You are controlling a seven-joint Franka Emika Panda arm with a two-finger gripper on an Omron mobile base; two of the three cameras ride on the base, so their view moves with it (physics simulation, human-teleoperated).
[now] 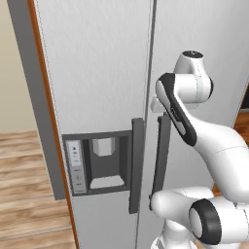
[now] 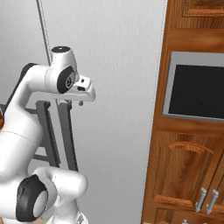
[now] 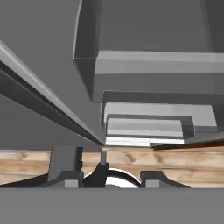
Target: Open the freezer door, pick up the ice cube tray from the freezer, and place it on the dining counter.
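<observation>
Because the freezer door (image 1: pixel 97 97) is shut, the ice cube tray is somewhere behind it, hidden from me. My gripper (image 2: pixel 82 98) sits high against the fridge front, just above the top ends of the two dark handles, pointing down along them. I judge this is the approach to hook the right-hand door's handle (image 1: pixel 136 165), on the door without the dispenser panel (image 1: pixel 99 163). My jaws stand apart; they hold nothing.
</observation>
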